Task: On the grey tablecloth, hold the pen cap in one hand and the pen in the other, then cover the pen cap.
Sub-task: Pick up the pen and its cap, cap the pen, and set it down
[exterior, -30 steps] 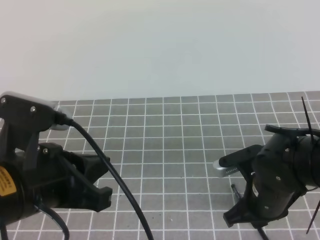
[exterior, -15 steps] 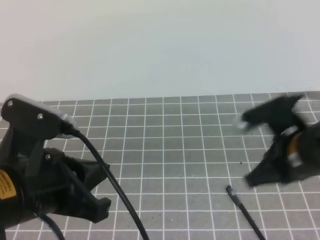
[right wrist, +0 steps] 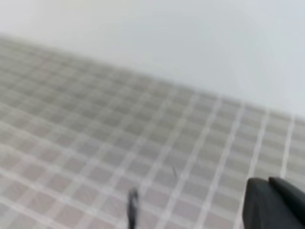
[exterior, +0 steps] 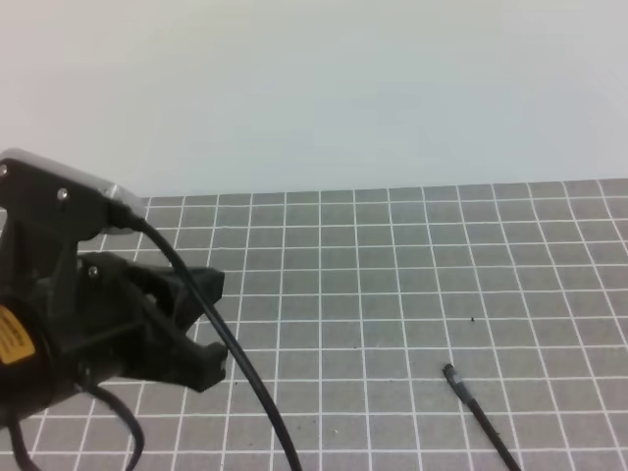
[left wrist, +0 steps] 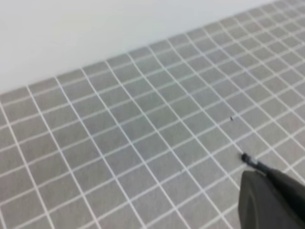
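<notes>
— Grey tablecloth [exterior: 392, 275], white-gridded, under a pale wall. Where is the pen [exterior: 479, 417]?
— Lying loose at the lower right of the high view, touching neither pincer.
— And the pincers?
— Left pincer [exterior: 201, 329] closed, at the left; right pincer [right wrist: 274, 202] closed, holding nothing visible.

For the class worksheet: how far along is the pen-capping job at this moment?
Done: unclear; the thin black stick pen lies on the grey gridded tablecloth, no separate cap visible. In hand: nothing seen; left gripper shut. Left: confirming the cap is on.
</notes>
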Controlling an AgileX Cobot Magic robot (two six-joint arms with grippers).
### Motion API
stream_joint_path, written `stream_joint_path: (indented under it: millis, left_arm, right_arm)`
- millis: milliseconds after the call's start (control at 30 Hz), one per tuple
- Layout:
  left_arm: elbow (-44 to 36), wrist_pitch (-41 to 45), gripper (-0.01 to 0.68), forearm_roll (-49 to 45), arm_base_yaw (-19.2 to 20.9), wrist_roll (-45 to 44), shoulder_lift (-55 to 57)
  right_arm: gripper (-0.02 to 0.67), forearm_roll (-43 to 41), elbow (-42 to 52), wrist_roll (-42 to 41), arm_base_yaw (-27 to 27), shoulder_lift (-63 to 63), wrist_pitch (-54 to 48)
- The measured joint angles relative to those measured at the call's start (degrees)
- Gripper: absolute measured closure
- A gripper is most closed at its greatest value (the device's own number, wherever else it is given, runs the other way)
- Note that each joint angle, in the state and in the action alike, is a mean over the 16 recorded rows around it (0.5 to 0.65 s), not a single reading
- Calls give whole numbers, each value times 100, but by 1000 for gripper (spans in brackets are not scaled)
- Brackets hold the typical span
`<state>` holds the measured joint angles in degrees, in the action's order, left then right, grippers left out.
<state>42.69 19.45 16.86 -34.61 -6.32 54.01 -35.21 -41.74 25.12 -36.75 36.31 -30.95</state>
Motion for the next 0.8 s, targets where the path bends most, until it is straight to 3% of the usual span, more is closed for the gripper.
stream_joint_path:
  millis: [367, 800]
  left_arm:
    - [0, -465, 673, 226, 0, 0, 463]
    - [0, -407, 673, 462, 0, 0, 662]
  right_arm:
    - [641, -1378, 2073, 909, 0, -2059, 116]
    - [641, -1819, 2329, 1072, 0, -2433, 27]
